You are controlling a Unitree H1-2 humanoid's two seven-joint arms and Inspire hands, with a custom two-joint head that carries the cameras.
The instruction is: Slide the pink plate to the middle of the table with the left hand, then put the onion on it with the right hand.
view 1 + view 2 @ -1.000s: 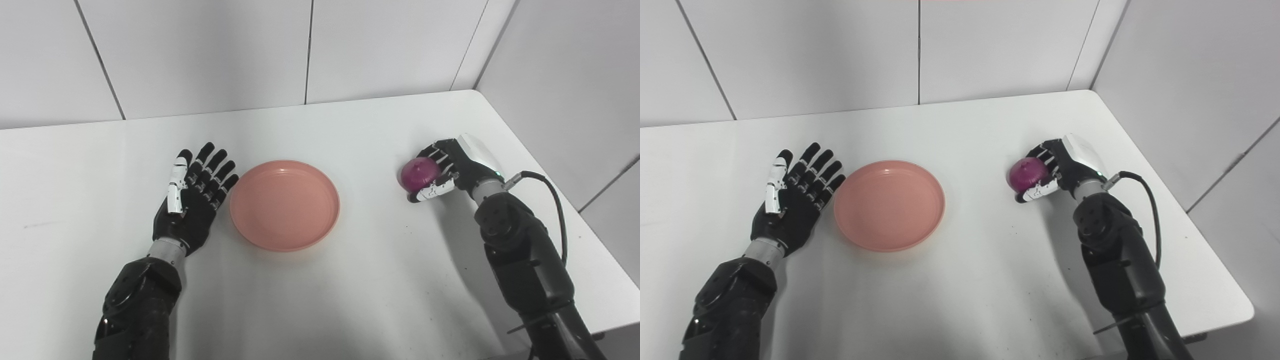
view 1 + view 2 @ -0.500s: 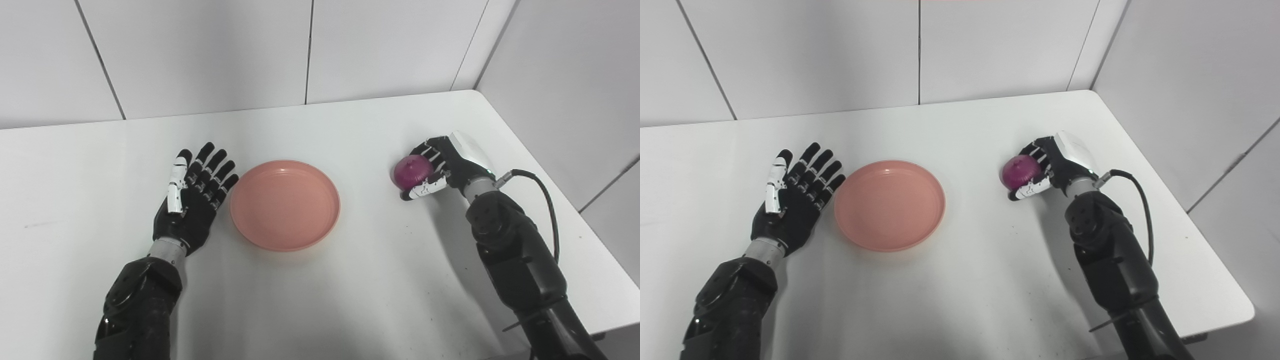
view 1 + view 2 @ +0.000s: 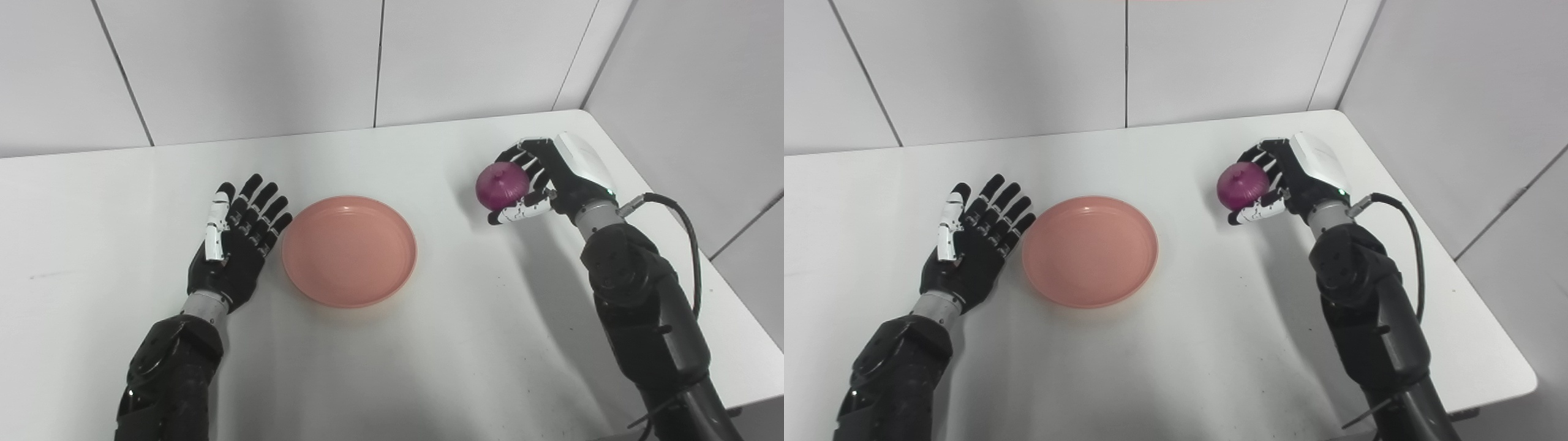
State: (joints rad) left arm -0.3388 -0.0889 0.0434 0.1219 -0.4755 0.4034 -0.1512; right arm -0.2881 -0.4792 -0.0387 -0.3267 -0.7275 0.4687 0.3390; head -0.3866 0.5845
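Plate: the pink plate (image 3: 349, 251) sits empty near the middle of the table (image 3: 429, 355), a little toward its left half, flat on the surface.
Left hand: the left hand (image 3: 236, 245) lies palm-up just beside the plate's left rim, fingers spread and holding nothing; whether its fingertips touch the rim cannot be told.
Right hand: the right hand (image 3: 539, 184) is wrapped around the onion (image 3: 502, 185), fingers over the far side and thumb beneath, near the table's right edge toward the back right corner.
Onion: purple, round, held clear of the table with its shadow on the surface below; well apart from the plate.
Step in hand: the slide looks done, and the carry toward the plate appears to be under way.
Risk, slip: the onion is round and smooth-skinned, and much of it bulges out of the grasp on the plate side, so a quick swing could roll it out.
Risk, release: let go too high or off-centre, it would likely bounce or roll over the shallow rim.
Risk, plate: a landing on the rim could tip or shove the plate off-centre.
Risk, left hand: resting so close, it could nudge the plate if it stirs.
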